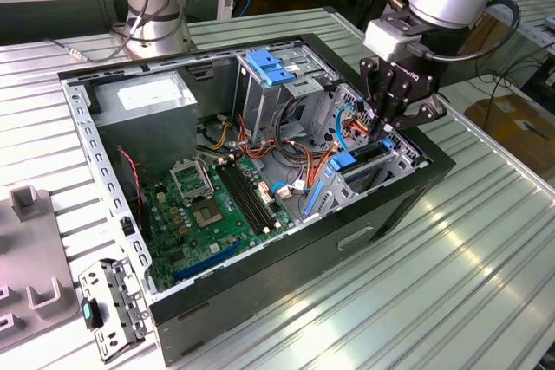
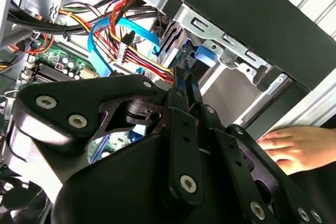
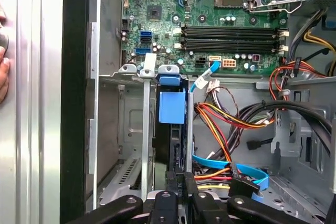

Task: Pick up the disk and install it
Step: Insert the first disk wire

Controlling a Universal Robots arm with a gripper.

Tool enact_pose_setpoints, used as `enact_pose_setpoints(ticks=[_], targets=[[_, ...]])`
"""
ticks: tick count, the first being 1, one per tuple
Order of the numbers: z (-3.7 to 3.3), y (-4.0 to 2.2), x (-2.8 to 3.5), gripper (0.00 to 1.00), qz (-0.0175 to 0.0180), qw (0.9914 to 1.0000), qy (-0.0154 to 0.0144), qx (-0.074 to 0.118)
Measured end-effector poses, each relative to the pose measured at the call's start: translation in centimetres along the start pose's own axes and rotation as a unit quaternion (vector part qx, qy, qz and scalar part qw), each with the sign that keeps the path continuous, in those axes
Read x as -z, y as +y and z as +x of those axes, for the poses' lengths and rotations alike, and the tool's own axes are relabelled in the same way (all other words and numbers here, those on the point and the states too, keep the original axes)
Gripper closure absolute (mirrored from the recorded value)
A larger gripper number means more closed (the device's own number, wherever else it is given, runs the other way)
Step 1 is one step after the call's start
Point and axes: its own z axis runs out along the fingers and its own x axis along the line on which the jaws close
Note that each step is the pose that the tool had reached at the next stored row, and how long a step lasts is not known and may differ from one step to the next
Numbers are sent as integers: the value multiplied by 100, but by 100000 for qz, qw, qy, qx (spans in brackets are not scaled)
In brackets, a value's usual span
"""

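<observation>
My pincer (image 1: pixel 388 120) sits right of centre in the exterior view, closed thin on the top edge of the disk (image 3: pixel 171 129), which stands upright in its slot in the drive cage (image 1: pixel 381 158), seemingly mostly inserted but not released.

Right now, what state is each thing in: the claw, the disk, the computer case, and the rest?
claw: down in the drive bay, fingers together at the disk's edge
disk: standing on edge in the bay slot
computer case: lying flat, side panel off
processor socket: empty, latch open
hand: resting on the table beside the case
</observation>
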Motion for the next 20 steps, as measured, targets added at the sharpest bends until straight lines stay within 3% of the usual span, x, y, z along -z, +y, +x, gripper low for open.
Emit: enact_pose_setpoints(ticks=[6, 20], targets=[[-3, 1, -55, 83, -23, 99999, 0, -410], [-6, 1, -105, 83, -66, 99993, -11, -1207]])
